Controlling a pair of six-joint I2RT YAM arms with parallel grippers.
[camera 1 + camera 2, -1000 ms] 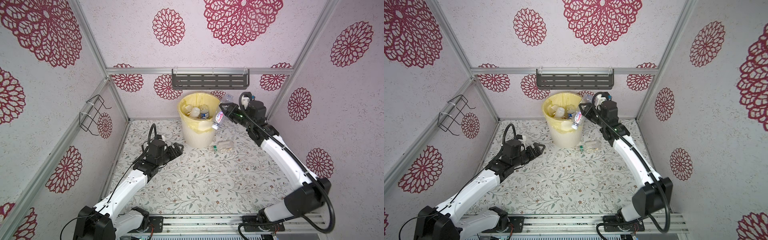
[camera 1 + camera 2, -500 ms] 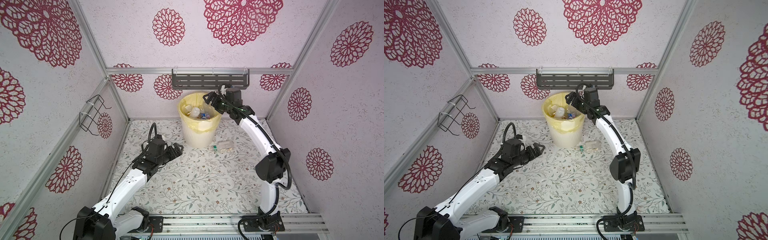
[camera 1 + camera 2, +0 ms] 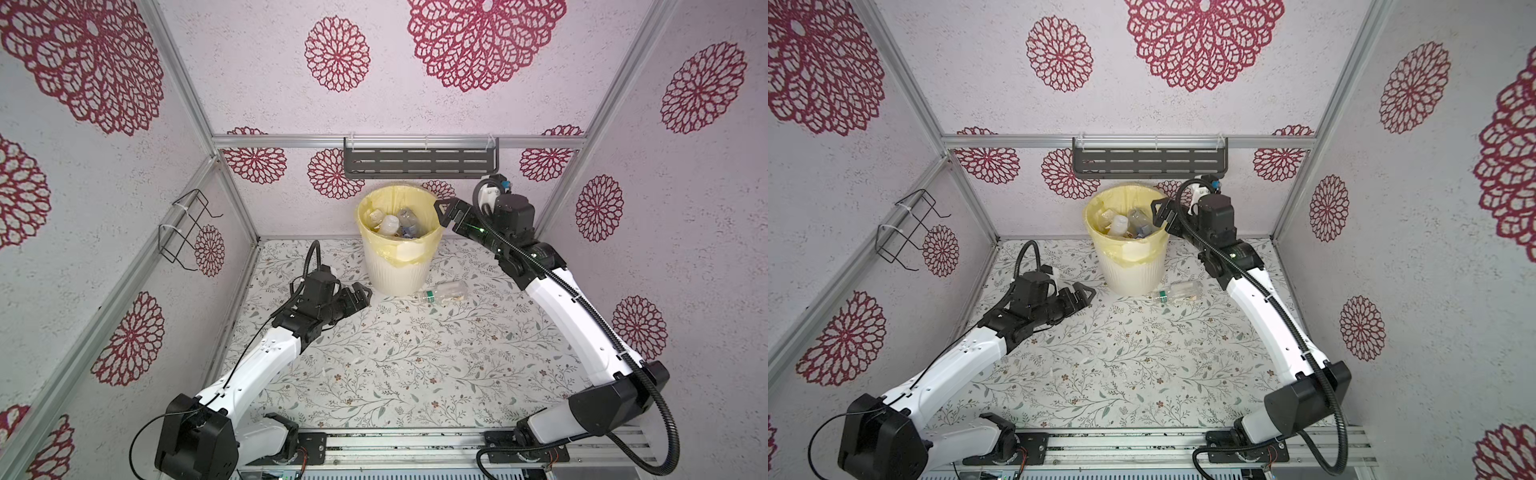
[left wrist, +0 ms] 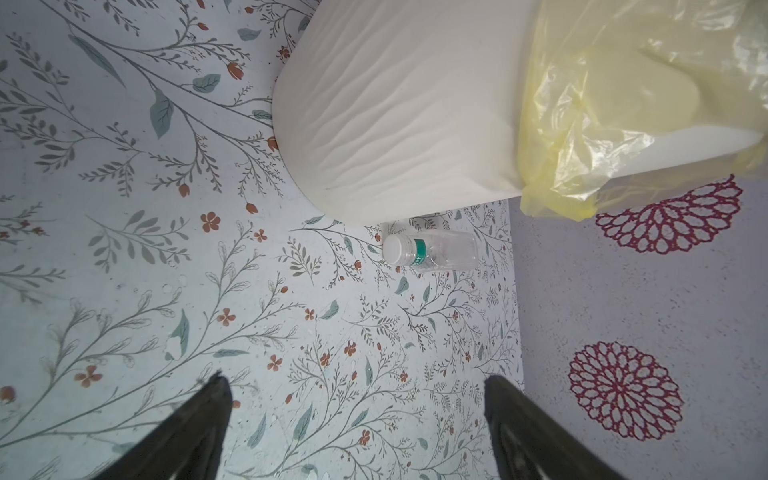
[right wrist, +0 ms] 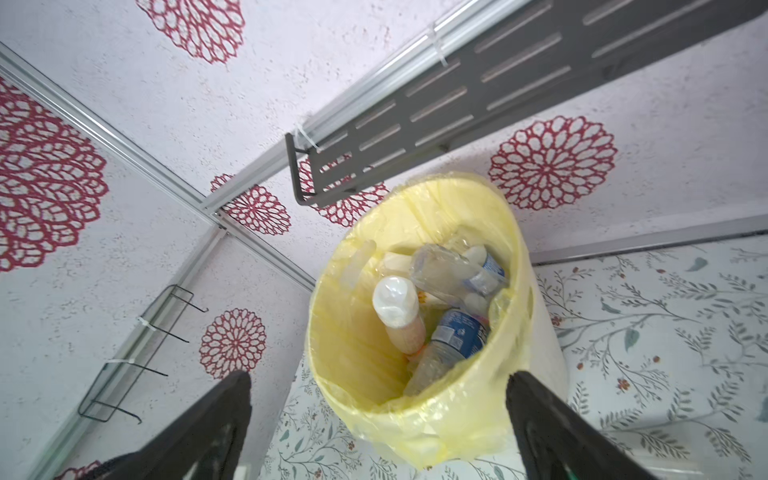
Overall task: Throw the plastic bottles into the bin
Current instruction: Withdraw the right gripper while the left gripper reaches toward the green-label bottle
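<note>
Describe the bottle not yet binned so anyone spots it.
Find the cream ribbed bin with the yellow liner at the back of the floral table. At its base, on the robot's right, lies a clear bottle. It alone is outside the bin: white cap, green neck band.

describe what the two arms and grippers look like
The left arm and right arm have white shells with black joints and black corrugated hoses. The left gripper and right gripper have black, tapered fingers. Green lights glow on the right arm.
</note>
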